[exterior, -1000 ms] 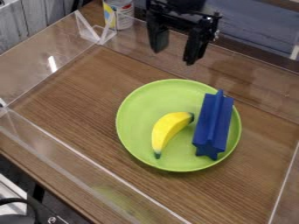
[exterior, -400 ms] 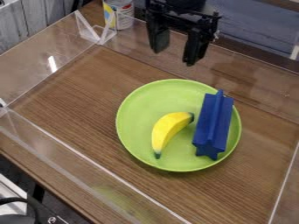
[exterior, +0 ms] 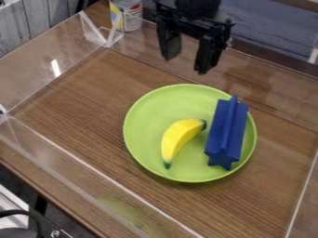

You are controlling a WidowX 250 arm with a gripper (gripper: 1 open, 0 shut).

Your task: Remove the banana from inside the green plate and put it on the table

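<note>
Lying in the green plate (exterior: 149,107) beside a blue ridged block (exterior: 226,131), the banana (exterior: 180,141) looks light, stiff and smooth, best pinched across its thick middle by the wide-open, empty claw (exterior: 185,52) above.

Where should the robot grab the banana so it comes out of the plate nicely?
Best bet is the banana's fat middle, coming straight down from above. It lies flat in the green plate, curved, with thin tips that would slip. The blue block lies close on its right, so the open tool should probably pinch across the banana's width, one finger dropping into that gap.
</note>
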